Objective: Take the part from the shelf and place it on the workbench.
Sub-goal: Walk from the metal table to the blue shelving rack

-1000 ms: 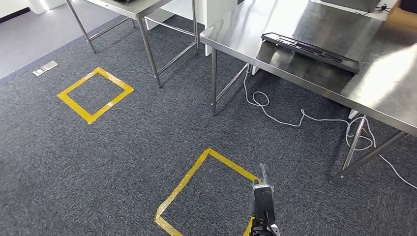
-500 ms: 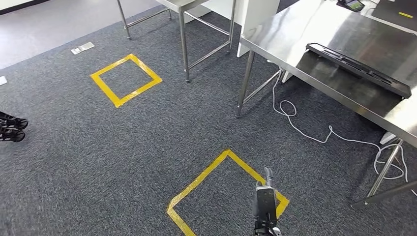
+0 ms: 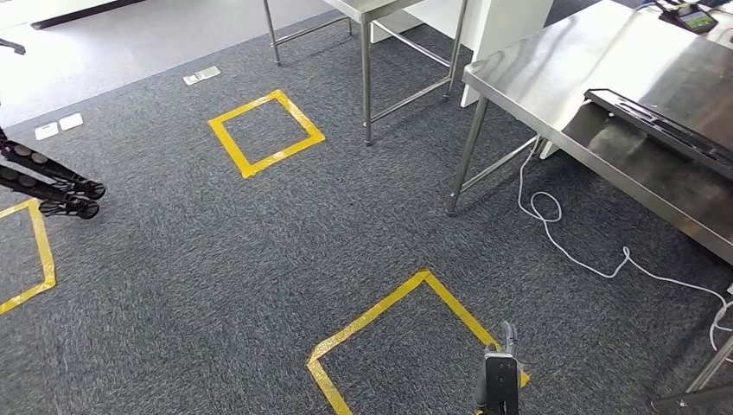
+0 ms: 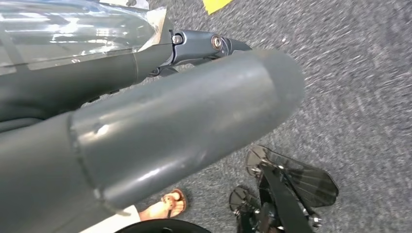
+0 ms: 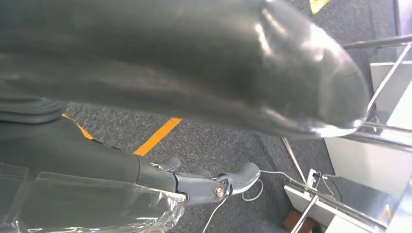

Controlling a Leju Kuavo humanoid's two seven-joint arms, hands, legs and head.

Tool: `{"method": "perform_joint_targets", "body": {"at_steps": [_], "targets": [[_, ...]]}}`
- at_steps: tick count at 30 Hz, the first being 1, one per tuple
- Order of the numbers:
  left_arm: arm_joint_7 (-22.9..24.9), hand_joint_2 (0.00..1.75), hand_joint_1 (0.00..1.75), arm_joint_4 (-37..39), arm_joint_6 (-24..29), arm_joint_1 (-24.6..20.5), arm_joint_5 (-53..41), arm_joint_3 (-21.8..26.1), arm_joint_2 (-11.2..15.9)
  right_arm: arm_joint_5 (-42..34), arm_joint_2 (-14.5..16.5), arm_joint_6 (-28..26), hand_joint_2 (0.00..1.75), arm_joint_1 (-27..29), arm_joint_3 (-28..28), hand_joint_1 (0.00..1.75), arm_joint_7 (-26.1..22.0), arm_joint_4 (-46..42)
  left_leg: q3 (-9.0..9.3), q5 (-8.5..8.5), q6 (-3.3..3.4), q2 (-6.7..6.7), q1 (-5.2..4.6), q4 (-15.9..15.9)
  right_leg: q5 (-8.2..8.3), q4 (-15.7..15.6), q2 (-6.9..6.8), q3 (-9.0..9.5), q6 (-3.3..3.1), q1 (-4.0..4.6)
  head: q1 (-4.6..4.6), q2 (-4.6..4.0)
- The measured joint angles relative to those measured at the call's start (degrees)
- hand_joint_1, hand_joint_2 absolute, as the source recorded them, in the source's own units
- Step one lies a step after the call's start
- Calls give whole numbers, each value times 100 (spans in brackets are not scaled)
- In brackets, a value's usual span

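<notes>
The whole head view has swung since the earlier frame, so the workbench point(image 3: 553, 78) now sits further towards the right edge; the camera turned, not the furniture. On it at upper right lies a black tray point(image 3: 666, 130), its contents too small to tell. The right hand point(image 3: 500, 385) hangs at the bottom edge. The left hand point(image 4: 170, 131) shows its thick thumb and dark fingers point(image 4: 204, 46) stretched beside clear film point(image 4: 73, 29). Neither hand grips anything, but I cannot tell whether the film wraps the part.

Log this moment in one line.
left hand: empty | right hand: empty | table: black tray on top | floor: yellow tape squares, white cable
</notes>
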Motion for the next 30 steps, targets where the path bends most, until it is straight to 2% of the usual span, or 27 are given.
{"method": "perform_joint_targets", "body": {"at_steps": [1, 2, 3, 4, 5, 6, 7, 8, 10, 12, 14, 16, 17, 18, 19, 20, 21, 22, 23, 25, 26, 27, 29, 30], "targets": [[-5, 0, 0, 0, -23, 4, -42, -24, 1, -19, -1, -35, 0, 39, -17, 0, -17, -11, -114, -78, -13, 33, 6, 248, -5, 1, -77, -4, -6, 13, 1, 0], [-7, 0, 0, 0, -49, 13, -79, -52, 5, -44, -1, -74, 0, 86, -33, 0, -43, -34, -130, -50, -19, 55, 9, 298, -11, 2, -150, -6, -12, 22, -1, 0], [-7, 0, 0, 0, -72, 22, -112, -80, 12, -73, 1, -110, 0, 140, -47, 0, -68, -68, -29, 71, -15, 85, 11, 125, -19, 2, -216, -3, -15, 27, -2, 0], [-3, 0, 0, 0, -89, 29, -138, -107, 21, -98, 4, -136, 0, 196, -56, 0, -89, -107, 170, 241, -1, 150, 9, -221, -28, 2, -275, 5, -15, 31, -2, 0], [7, 0, 0, 0, -96, 31, -153, -125, 30, -115, 7, -155, 0, 248, -64, 0, -106, -148, 402, 387, 23, 273, -3, -630, -40, 4, -324, 15, -6, 45, -4, 0], [24, 0, 0, 0, -100, 28, -162, -136, 38, -124, 9, -167, 0, 295, -70, 0, -114, -187, 591, 490, 53, 366, -20, -960, -55, 5, -364, 19, 14, 67, 0, 0], [46, 0, 0, 0, -95, 25, -165, -143, 42, -122, 13, -174, 0, 336, -74, 0, -119, -232, 704, 536, 82, 431, -40, -1167, -68, 7, -402, 27, 35, 87, 7, 0], [72, 0, 0, 0, -90, 25, -164, -146, 45, -109, 21, -179, 0, 372, -76, 0, -120, -278, 740, 538, 107, 441, -63, -1249, -79, 7, -441, 35, 58, 102, 14, 0], [117, 0, 0, 0, -72, 32, -141, -147, 50, -51, 57, -179, 0, 419, -74, 0, -104, -383, 737, 567, 162, 320, -68, -1286, -102, 14, -514, 44, 105, 112, 24, 0], [138, 0, 0, 0, -49, 33, -93, -146, 53, 32, 89, -165, 0, 422, -67, 0, -69, -460, 765, 618, 234, 219, -43, -1349, -226, 216, -373, -33, 137, 101, 29, 0], [140, 0, 0, 0, -26, 26, -26, -143, 55, 103, 98, -134, 0, 404, -59, 0, -16, -484, 773, 655, 283, 105, -29, -1376, -530, 859, -106, -326, 115, 65, 47, 0], [140, 0, 0, 0, -25, 23, 47, -131, 57, 160, 101, -98, 0, 367, -43, 0, 33, -469, 757, 670, 299, -40, -26, -1372, -783, 1571, 6, -684, 113, 36, 63, 0], [140, 0, 0, 0, -28, 24, 76, -122, 56, 186, 101, -80, 0, 334, -36, 0, 46, -457, 754, 674, 297, -114, -24, -1369, -787, 1696, 20, -756, 146, 23, 66, 0], [140, 0, 0, 0, -30, 25, 100, -113, 53, 213, 102, -60, 0, 288, -28, 0, 59, -444, 757, 679, 289, -187, -20, -1367, -702, 1604, 33, -722, 196, 10, 70, 0], [140, 0, 0, 0, -29, 25, 122, -103, 48, 240, 103, -40, 0, 236, -18, 0, 73, -433, 762, 684, 277, -259, -15, -1364, -546, 1301, 69, -584, 254, -11, 71, 0], [140, 0, 0, 0, -25, 24, 139, -95, 42, 266, 107, -23, 0, 182, -3, 0, 86, -422, 762, 690, 256, -328, -13, -1359, -372, 886, 175, -395, 307, -42, 74, 0], [142, 0, 0, 0, -19, 16, 157, -89, 37, 290, 114, -11, 0, 134, 14, 0, 99, -411, 755, 687, 225, -396, -23, -1338, -219, 503, 284, -240, 333, -69, 74, 0], [144, 0, 0, 0, -13, 10, 175, -84, 34, 307, 122, -2, 0, 96, 31, 0, 111, -400, 738, 686, 189, -457, -32, -1326, -114, 230, 366, -133, 334, -88, 69, 0], [146, 0, 0, 0, -6, 8, 187, -81, 33, 316, 133, 4, 0, 66, 47, 0, 120, -388, 717, 688, 153, -511, -37, -1319, -64, 94, 415, -90, 313, -93, 62, 0], [151, 0, 0, 0, 6, 20, 202, -77, 34, 325, 154, 15, 0, 20, 79, 0, 129, -372, 676, 706, 89, -597, -12, -1320, -20, 61, 322, -70, 240, -86, 45, 0], [157, 0, 0, 0, 17, 31, 205, -73, 34, 332, 166, 28, 0, -3, 96, 0, 131, -365, 645, 679, 66, -540, 5, -1275, 1, 53, 271, -59, 200, -90, 40, 0], [169, 0, 0, 0, 32, 36, 214, -67, 33, 346, 176, 45, 0, -24, 110, 0, 133, -360, 580, 595, 44, -424, 13, -1147, 20, 44, 214, -48, 158, -96, 26, 0], [208, 0, 0, 0, 78, 23, 255, -39, 27, 385, 193, 91, 0, -62, 129, 0, 147, -336, 300, 242, 9, -111, 15, -549, 35, 34, 84, -52, 98, -84, -2, 0], [227, 0, 0, 0, 104, 13, 287, -17, 21, 408, 196, 118, 0, -90, 138, 0, 162, -313, 109, 51, -7, -24, 18, -150, 30, 36, 15, -58, 83, -68, -14, 0]]}}
